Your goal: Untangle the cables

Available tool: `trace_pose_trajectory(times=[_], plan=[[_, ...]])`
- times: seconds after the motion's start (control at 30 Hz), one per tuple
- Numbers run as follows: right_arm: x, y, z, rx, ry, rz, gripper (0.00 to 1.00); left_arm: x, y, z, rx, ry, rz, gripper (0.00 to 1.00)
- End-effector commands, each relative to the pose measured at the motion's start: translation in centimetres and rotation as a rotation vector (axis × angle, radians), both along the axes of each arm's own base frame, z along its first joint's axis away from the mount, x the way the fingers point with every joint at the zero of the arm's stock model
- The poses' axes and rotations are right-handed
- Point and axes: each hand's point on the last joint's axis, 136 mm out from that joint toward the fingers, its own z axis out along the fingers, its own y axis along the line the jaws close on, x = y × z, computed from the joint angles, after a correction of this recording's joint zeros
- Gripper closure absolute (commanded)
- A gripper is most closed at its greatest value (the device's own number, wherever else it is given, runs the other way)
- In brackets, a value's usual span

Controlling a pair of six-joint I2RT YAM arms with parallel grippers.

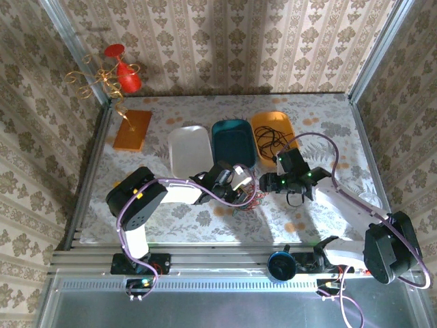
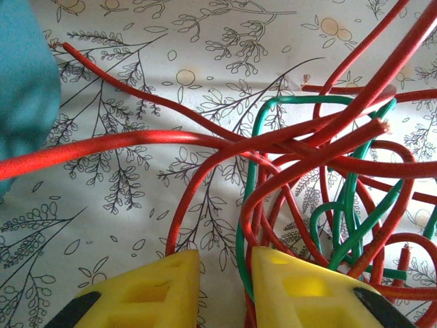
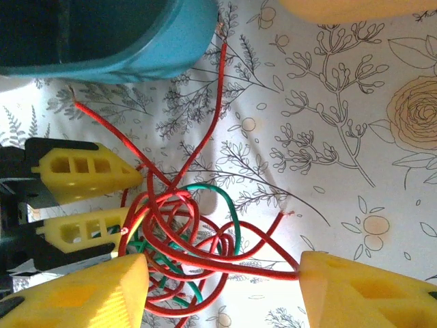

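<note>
Several red and green cables (image 3: pixel 184 260) lie tangled on the counter (image 3: pixel 382 205) beside the teal tray (image 3: pixel 171 41); right fingers (image 3: pixel 355 294) spread wide, left fingers (image 2: pixel 300 287) narrow, and we cannot tell their grip.

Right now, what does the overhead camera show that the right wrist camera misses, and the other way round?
Overhead: the white tray, a flat orange board, and a black cable lying in the orange tray. Right wrist: a green cable looping through the red cables, loose red ends splayed outward, seen past the right gripper's wide-open fingers. Both: the teal tray, the tangled bundle, and the left gripper at its edge.
</note>
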Motion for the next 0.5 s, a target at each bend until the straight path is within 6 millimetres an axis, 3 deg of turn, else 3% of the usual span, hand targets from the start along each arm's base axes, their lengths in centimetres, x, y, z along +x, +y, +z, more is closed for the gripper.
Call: trace_pose_trajectory(times=[0.0, 0.3, 0.47], plan=[[-1.1, 0.3, -0.8, -0.015, 0.051, 0.063, 0.38, -1.9, 2.3, -3.8, 0.143, 0.069, -0.027, 0.73], [-1.3, 0.9, -1.1, 0.022, 0.052, 0.076, 0.41, -1.9, 2.1, -3.8, 0.144, 0.073, -0.030, 0.73], [-0.6, 1.8, -1.4, 0.049, 0.063, 0.090, 0.51, -1.9, 2.1, -3.8, 0.145, 0.075, -0.028, 0.74]])
